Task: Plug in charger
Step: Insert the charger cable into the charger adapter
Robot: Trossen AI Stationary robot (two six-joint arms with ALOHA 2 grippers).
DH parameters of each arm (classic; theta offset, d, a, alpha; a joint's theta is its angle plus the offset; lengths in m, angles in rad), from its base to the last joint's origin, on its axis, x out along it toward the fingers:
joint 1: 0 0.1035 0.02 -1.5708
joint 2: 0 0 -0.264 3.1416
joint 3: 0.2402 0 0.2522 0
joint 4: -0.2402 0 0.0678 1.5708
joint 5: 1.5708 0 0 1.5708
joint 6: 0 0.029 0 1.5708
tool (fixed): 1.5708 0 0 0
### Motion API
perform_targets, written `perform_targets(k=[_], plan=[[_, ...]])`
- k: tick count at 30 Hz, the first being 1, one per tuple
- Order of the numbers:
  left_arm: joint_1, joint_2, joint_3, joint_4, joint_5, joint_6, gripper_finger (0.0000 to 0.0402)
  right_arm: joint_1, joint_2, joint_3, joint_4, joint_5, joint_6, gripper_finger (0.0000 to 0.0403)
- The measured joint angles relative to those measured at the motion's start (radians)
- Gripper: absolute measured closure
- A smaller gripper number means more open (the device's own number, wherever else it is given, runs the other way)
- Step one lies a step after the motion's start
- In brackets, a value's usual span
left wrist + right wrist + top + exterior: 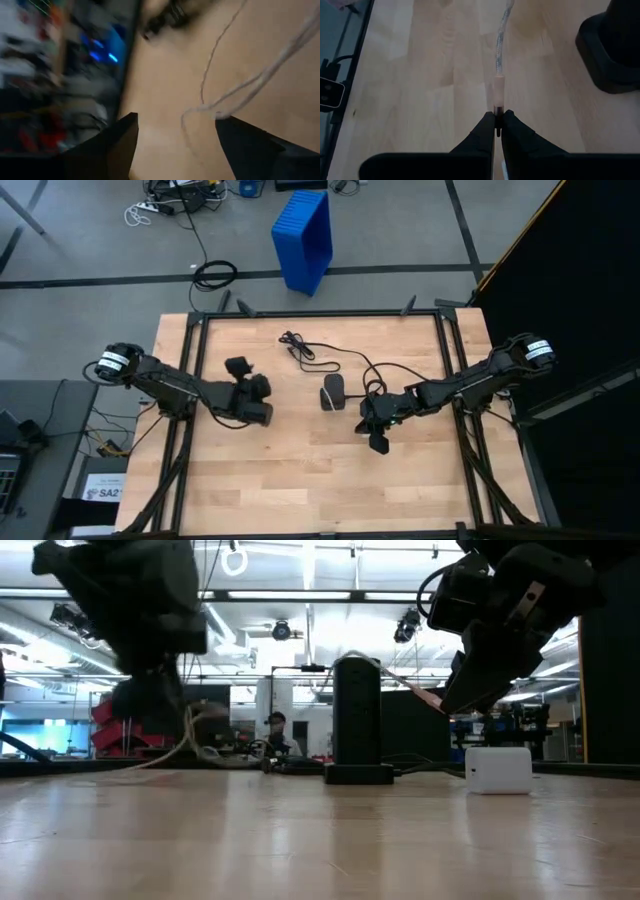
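On wooden table (300,480), right end effector (498,120) pinches cable plug (497,95); left end effector (175,127) spread, empty.

Grey floor (90,240), blue bin (303,238), bright ceiling lights (300,600).

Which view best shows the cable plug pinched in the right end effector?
The right wrist view: the cable plug sits centred, clamped by the right end effector, its braided cable running away over the table. The high view gives only a dark speck there. The low view shows it faintly. The left wrist view misses it.
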Motion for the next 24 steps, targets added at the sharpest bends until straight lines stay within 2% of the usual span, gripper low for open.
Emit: perform_targets(k=[7, 9, 17, 20, 24], plan=[[-0.063, 0.0, 0.05, 0.029, 0.213, -0.015, 0.0144, -0.013, 0.0, 0.0, 0.003, 0.004, 0.0, 0.0403], [-0.083, 0.0, 0.073, 0.082, 0.255, -0.012, 0.0144, -0.013, 0.0, 0.0, 0.0, 0.004, 0.004, 0.0403], [-0.152, 0.003, 0.098, 0.838, 0.396, 0.3, 0.0144, -0.006, 0.0, -0.001, 0.023, 0.013, 0.021, 0.0403], [-0.168, 0.005, 0.098, 0.981, 0.43, 0.388, 0.0144, 0.022, 0.001, 0.019, 0.044, 0.021, 0.022, 0.0403], [-0.182, 0.005, 0.098, 1.035, 0.427, 0.46, 0.0144, 0.066, 0.001, 0.093, -0.001, 0.057, -0.01, 0.0403]])
